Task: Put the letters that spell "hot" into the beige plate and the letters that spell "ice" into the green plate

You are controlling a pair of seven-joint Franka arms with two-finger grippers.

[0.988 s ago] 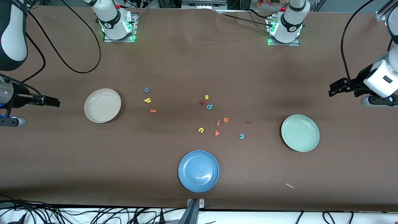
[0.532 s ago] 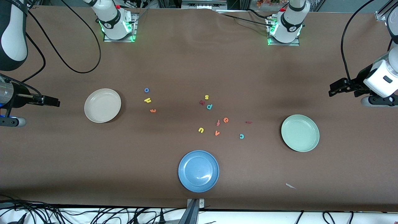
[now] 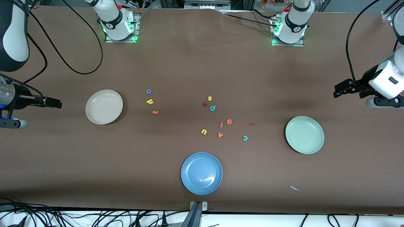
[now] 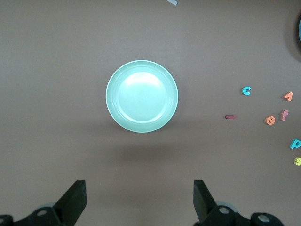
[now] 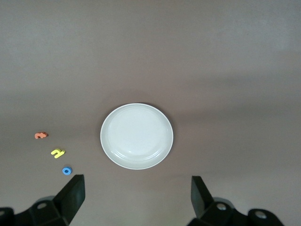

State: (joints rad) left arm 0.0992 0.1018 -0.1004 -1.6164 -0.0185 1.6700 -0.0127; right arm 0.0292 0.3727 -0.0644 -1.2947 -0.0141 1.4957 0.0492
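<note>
Front view: the brown bench [image 3: 202, 63] carries three plates. The beige plate [image 3: 104, 107] sits toward the right arm's end, the green plate [image 3: 304, 134] toward the left arm's end, and a blue plate [image 3: 201, 173] lies between them, close to the bench edge nearest the camera. The blue o [image 3: 149, 91], yellow h [image 3: 150, 101] and orange t [image 3: 155, 112] lie in a short column just beside the beige plate, with bare bench around them. The orange e [image 3: 229, 121], dark red i [image 3: 252, 124] and teal c [image 3: 245, 138] lie nearer the green plate, the e close beside a pink f [image 3: 221, 124]. The right end effector [image 3: 52, 102] hangs over the bench's edge at its own end, the left end effector [image 3: 342, 88] likewise; both arms wait.

Left wrist view: the left end effector's fingers [image 4: 75, 200] stand wide apart, holding nothing, with the green plate [image 4: 142, 96] centred below and open bench all round it.

Right wrist view: the right end effector's fingers [image 5: 70, 193] are spread apart and empty, above the beige plate [image 5: 137, 136].
</note>
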